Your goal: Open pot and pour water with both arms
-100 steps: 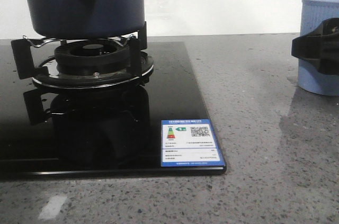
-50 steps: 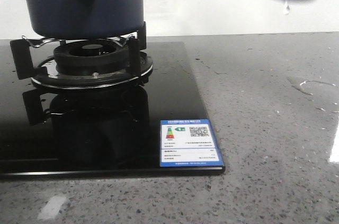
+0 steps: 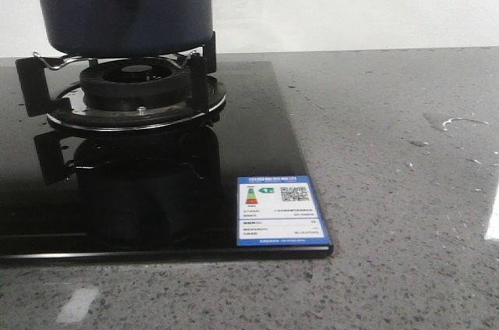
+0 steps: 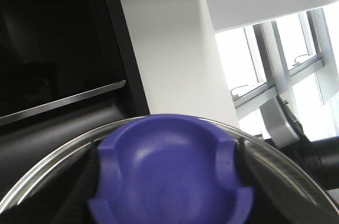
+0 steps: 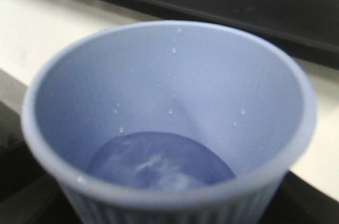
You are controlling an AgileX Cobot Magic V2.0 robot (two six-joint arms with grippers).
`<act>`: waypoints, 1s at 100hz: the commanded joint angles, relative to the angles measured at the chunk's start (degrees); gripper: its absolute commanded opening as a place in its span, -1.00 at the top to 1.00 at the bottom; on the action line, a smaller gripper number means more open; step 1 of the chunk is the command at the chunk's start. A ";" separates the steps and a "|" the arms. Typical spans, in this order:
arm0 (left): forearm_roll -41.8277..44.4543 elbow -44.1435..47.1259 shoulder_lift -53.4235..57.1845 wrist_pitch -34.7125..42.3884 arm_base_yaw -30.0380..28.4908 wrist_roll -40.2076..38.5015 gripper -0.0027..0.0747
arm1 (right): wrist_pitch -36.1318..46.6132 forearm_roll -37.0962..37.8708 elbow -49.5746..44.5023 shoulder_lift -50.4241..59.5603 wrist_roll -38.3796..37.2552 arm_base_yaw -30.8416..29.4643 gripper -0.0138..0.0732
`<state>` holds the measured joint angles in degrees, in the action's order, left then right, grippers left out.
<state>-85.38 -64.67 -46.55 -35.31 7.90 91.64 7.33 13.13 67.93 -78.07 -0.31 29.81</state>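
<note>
Two arms are busy, neither seen from the front. Pot (image 3: pixel 129 2) sits on burner (image 3: pixel 136 96), top cropped. L wrist view fills with a purple knob (image 4: pixel 172 173) on a glass lid (image 4: pixel 47 173), seemingly clamped, though the fingers barely show, so can't tell for sure. R wrist view fills with cup (image 5: pixel 169 128), a little water (image 5: pixel 159 166) at the bottom, drops on the wall; looks held, with the fingers showing on both sides. Risks, I'd say: cup tipped off-centre → water on hob (image 3: pixel 257 135) or burner; lid slipping; arms clashing over pot. Counter (image 3: pixel 405 189) is already wet on the right. Sticker (image 3: pixel 279 211) on hob's corner. Nothing blocks pot.
</note>
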 commanded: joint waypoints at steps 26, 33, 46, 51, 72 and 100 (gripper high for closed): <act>-3.99 -1.52 3.95 10.86 0.34 -1.94 0.40 | -10.55 9.44 18.05 -9.32 -0.13 1.87 0.10; -3.99 -1.52 4.19 10.96 0.34 -1.94 0.40 | -11.70 13.06 19.09 -10.71 -0.13 2.10 0.10; -3.99 -1.52 4.21 10.96 0.34 -1.94 0.40 | -12.11 20.86 19.40 -12.27 -0.13 3.18 0.10; -3.99 -1.52 4.21 10.96 0.34 -1.94 0.40 | -12.11 23.61 19.40 -12.81 -0.13 3.93 0.10; -3.99 -1.52 4.21 10.96 0.34 -1.94 0.40 | -12.59 35.07 19.50 -15.12 -0.13 7.30 0.10; -3.99 -1.52 4.21 10.96 0.34 -1.94 0.40 | -15.50 45.62 19.62 -16.91 -0.13 8.33 0.10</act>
<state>-86.25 -64.54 -42.46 -25.84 7.90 90.27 -9.53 54.66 85.05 -97.53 -0.52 38.21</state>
